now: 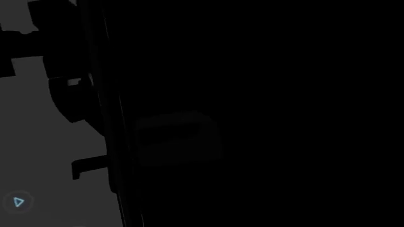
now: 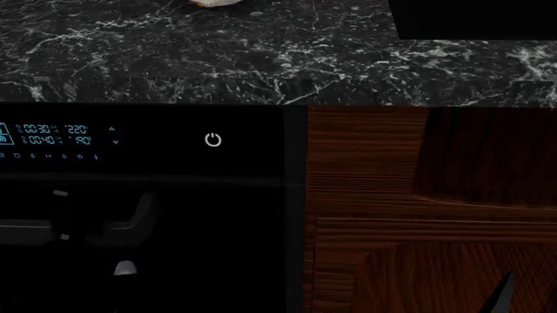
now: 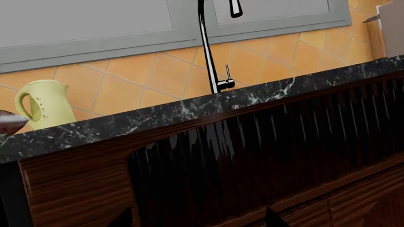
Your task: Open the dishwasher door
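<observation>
At roughly eight o'clock in the head view, the left claw (image 2: 122, 228) sits pressed close against the wide glossy black dishwasher door (image 2: 209, 248), near what looks like its long dark grey bar handle (image 2: 22, 233). Everything there is black on black, and the left wrist view shows only silhouettes, so I cannot tell whether this claw is clenched on the bar or merely beside it.

That uncertainty is the main hazard. If the bar is not properly seated between the fingers, a pull would likely slip off and leave the door shut, or scrape the panel. A pull aimed straight back instead of following the door's downward swing could also twist the grip loose.

The right claw (image 3: 198, 220) is released, its fingertips spread with nothing between them. It hangs at about five o'clock before the reddish-brown wood-grain cabinet panel (image 2: 392, 215), well apart from the door, and seems unlikely to interfere.

Above the door at twelve o'clock run the black control strip with cyan digits (image 2: 156, 140) and the black white-veined marble bench (image 2: 174, 59) — neither lies in the door's path.
</observation>
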